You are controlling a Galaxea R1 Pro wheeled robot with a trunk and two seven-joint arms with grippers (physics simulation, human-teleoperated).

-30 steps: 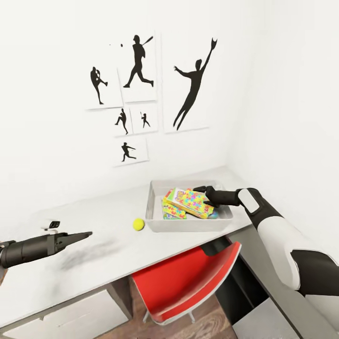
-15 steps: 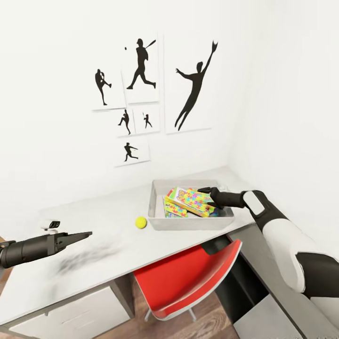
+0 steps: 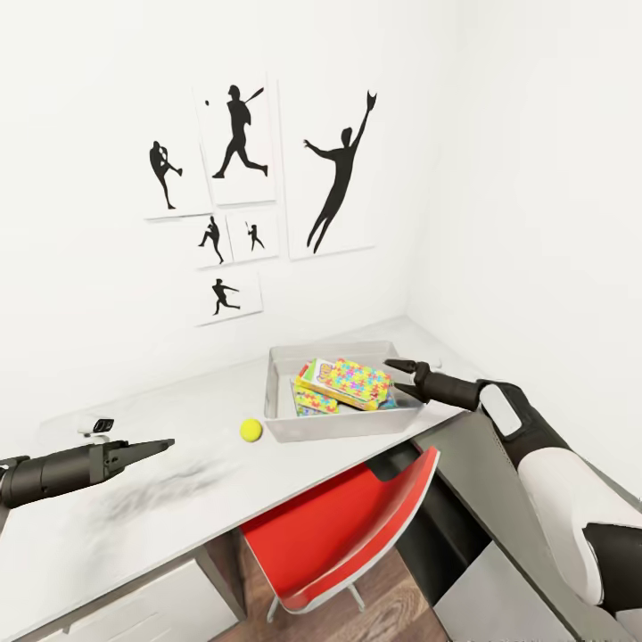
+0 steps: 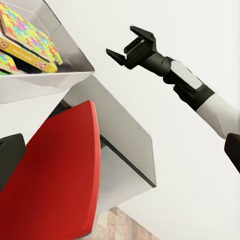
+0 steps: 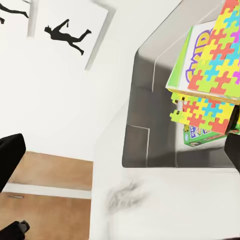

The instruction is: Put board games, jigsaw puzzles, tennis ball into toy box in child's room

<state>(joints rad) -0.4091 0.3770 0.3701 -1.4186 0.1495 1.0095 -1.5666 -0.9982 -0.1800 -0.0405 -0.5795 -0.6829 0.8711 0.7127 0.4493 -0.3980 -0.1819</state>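
- Broadly, white walls (image 3: 535, 178) meet in a corner, and black baseball silhouette pictures (image 3: 339, 174) hang on the far one.
- Below them a pale table (image 3: 178, 499) runs across to the corner, with a dark side panel (image 3: 446, 526) under its right end.
- Tucked under the table edge is a red chair (image 3: 348, 535), over plank floor (image 3: 374, 606).
- On the table's right end sits the grey toy box (image 3: 339, 425), its flared near wall facing the chair.
- Inside it, boxes lie stacked: a mosaic jigsaw puzzle (image 3: 348, 382) tilted on top of a second puzzle (image 3: 314, 403); the right wrist view also shows a green-edged game box (image 5: 197, 55) under the top one.
- Right arm (image 3: 571, 481) reaches in from the right; the right gripper (image 3: 406, 373) hangs at the toy box's right rim, just beside the top puzzle, jaws spread and gripping nothing.
- Left gripper (image 3: 156, 446) hovers over the table's left part, well apart from the toy box; its fingers are spread wide open.
- A tennis ball (image 3: 251, 430) rests on the table just left of the toy box, outside it.
- On the left gripper sits a small white-and-black object (image 3: 100, 426), its wrist camera.
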